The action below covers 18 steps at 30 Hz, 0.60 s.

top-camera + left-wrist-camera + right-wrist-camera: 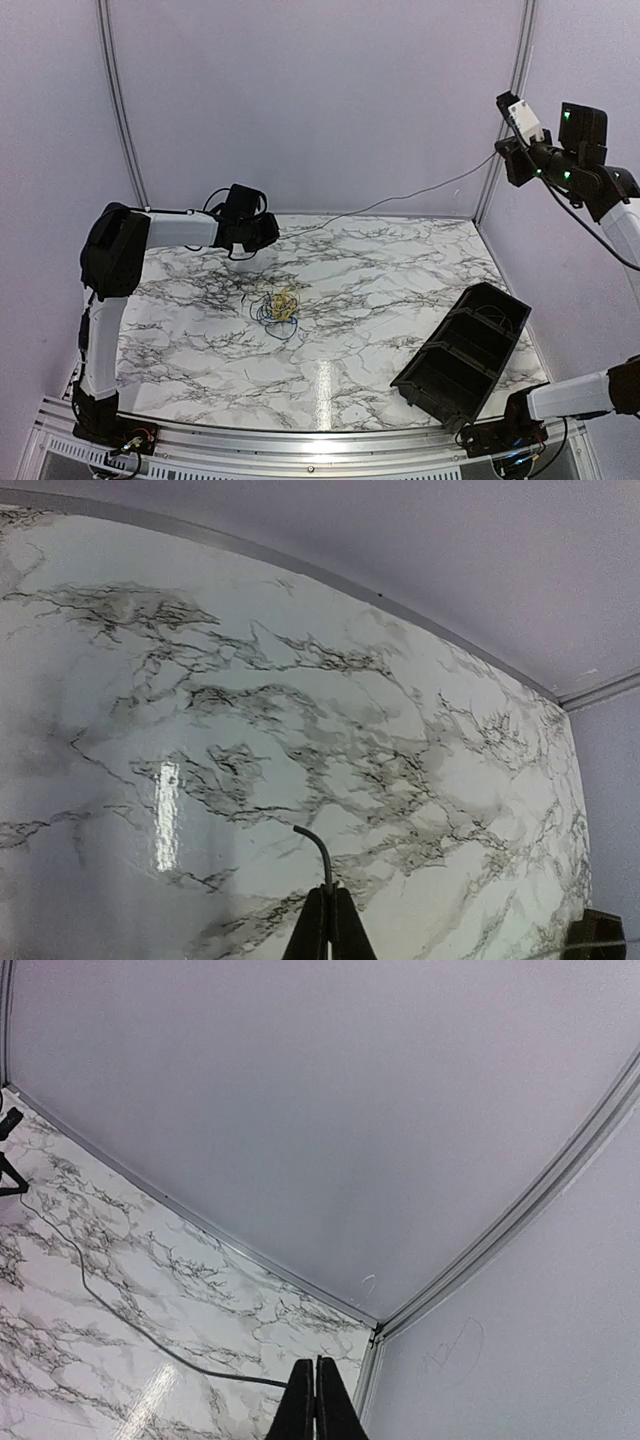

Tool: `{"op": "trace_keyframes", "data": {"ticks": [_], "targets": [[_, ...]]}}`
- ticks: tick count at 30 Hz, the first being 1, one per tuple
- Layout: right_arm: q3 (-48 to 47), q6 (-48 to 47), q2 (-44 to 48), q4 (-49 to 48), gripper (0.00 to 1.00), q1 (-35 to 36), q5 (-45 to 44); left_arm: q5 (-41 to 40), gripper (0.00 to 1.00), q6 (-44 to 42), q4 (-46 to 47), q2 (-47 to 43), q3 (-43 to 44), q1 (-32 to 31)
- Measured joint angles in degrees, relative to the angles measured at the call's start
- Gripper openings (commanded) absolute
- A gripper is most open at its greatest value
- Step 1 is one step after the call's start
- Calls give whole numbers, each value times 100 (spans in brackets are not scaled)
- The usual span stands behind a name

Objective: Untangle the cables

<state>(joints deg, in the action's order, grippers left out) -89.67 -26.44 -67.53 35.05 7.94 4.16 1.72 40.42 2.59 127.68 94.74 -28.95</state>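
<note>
The cables [278, 305] sit in a small yellow-and-blue knot on the marble table [400, 280], left of centre. One thin dark cable [400, 200] stretches through the air between my left gripper [327, 895] and right gripper [316, 1365], both clenched on it. I judge them light, limp and springy, so I'd grab a loose outer loop, not the core.

No legible text, labels or nos. anywhere.
</note>
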Motion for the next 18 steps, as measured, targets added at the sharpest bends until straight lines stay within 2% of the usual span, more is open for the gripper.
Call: {"op": "trace_keyframes", "data": {"ticks": [5, 11, 18], "targets": [[748, -68, -4, -70, 0, -33, -7, 291, 0, -153, 245, -367, -85, -396], [1812, -708, 74, 323, 0, -166, -494, 581, 0, -232, 579, -542, 669, -1567], [2277, -1493, 516, 767, 0, -1375, -697, 833, 0, 37, 960, 87, 2140, -2531]]}}
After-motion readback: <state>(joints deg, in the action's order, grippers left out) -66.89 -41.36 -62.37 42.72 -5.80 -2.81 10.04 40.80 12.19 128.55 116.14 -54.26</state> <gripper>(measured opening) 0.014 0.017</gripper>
